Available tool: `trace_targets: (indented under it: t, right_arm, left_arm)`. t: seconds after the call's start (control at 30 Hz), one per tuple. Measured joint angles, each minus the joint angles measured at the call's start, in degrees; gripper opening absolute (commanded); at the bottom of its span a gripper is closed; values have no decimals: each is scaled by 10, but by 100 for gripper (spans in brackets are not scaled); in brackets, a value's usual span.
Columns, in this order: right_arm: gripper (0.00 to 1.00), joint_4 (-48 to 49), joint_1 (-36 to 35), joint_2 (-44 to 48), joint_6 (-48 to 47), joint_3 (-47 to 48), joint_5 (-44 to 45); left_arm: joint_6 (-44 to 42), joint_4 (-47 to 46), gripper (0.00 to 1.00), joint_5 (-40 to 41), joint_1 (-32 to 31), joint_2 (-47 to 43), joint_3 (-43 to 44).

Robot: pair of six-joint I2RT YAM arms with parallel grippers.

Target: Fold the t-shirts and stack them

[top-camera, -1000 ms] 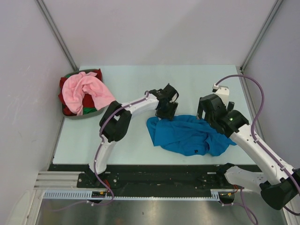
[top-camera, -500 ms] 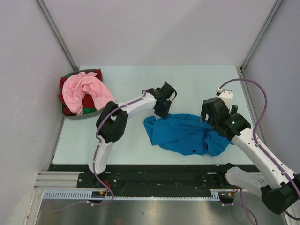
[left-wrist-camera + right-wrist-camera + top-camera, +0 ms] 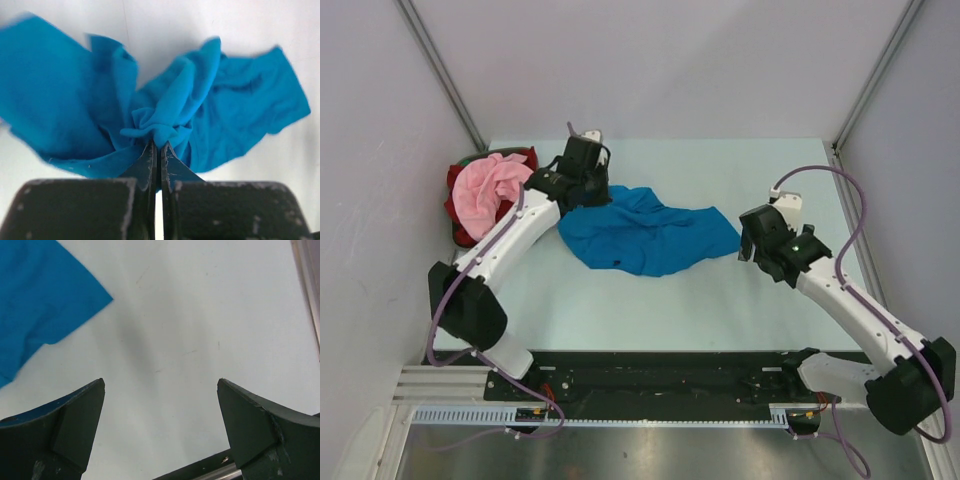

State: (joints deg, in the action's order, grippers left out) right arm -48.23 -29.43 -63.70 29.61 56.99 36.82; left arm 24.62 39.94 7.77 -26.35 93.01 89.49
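A bright blue t-shirt (image 3: pixel 650 235) lies crumpled and stretched across the middle of the table. My left gripper (image 3: pixel 590 192) is at its far left end, shut on a bunched fold of the blue cloth (image 3: pixel 160 131); the jaws (image 3: pixel 160 144) pinch it tight. My right gripper (image 3: pixel 752 246) hovers just past the shirt's right tip, open and empty (image 3: pixel 161 385), with the blue t-shirt's edge (image 3: pixel 35 305) to its left. A light pink t-shirt (image 3: pixel 492 185) sits piled on a red one (image 3: pixel 456 195) at the back left.
The pink and red shirts sit in a dark basket (image 3: pixel 461 241), mostly hidden by cloth and my left arm. Grey walls and metal posts (image 3: pixel 440 70) bound the table. A black rail (image 3: pixel 650 365) runs along the near edge.
My left gripper closed on the blue t-shirt and pulled it back and to the left, toward the basket, stretching it out. My right arm came down slightly and stayed open.
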Motion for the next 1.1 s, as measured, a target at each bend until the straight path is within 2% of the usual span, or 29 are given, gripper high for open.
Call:
trace_targets:
  t: [0.3, 0.5, 0.77, 1.1]
  right_arm:
    - [99, 106, 14, -132, 4, -18, -46]
    - [94, 209, 30, -223, 2, -18, -83]
    - [83, 291, 71, -324, -3, -18, -104]
    - [77, 367, 75, -362, -9, -18, -126]
  left_arm:
    - [9, -4, 0, -4, -7, 1, -137]
    - [11, -16, 0, -5, -7, 4, -142]
    - [15, -23, 0, -10, -7, 4, -148]
    - [23, -30, 0, -20, -7, 2, -164]
